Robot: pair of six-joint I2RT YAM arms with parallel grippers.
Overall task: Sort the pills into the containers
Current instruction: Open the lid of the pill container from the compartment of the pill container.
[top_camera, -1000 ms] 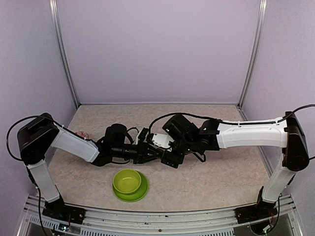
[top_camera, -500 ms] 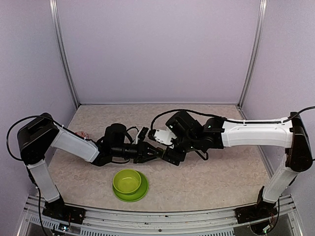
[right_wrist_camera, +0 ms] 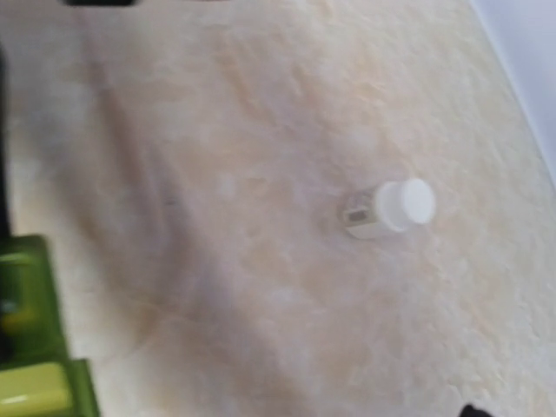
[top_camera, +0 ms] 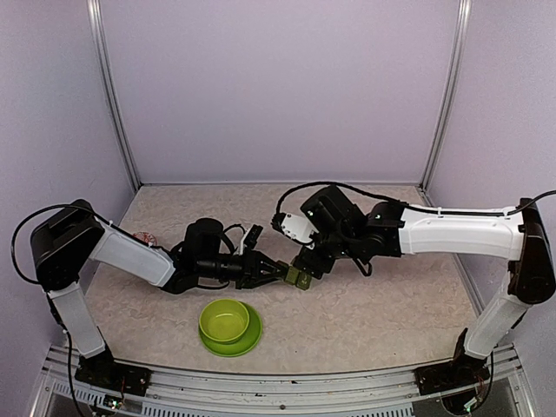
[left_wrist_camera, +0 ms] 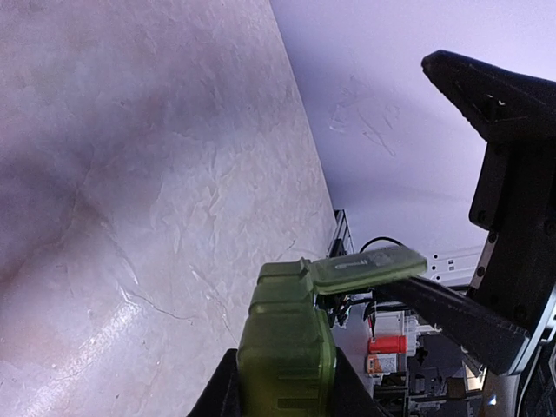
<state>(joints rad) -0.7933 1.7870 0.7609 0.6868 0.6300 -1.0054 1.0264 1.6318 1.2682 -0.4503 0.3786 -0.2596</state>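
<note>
The containers are a dark green pill box [left_wrist_camera: 287,347] of square compartments in a row, held well above the table by my left gripper [left_wrist_camera: 282,387], which is shut on its near end. The lid [left_wrist_camera: 369,263] of its far compartment stands swung open. The box's free end [top_camera: 301,278] pokes out right of my left gripper [top_camera: 280,274]. My right gripper [top_camera: 307,261] hovers just beyond it with jaws apart, and one of its black fingers [left_wrist_camera: 452,317] lies under the open lid. The right wrist view catches the box's edge [right_wrist_camera: 30,347]. I cannot make out any pills.
A lime-green bowl on its plate [top_camera: 228,325] stands in front of the box. A small white capped bottle [right_wrist_camera: 391,208] lies on the beige table. A small reddish object [top_camera: 143,236] sits behind my left forearm. Walls and metal posts close in the back and sides.
My right gripper has pulled back up and to the right off the pill box, so the box's free end now shows. My left arm and the box have stayed put.
</note>
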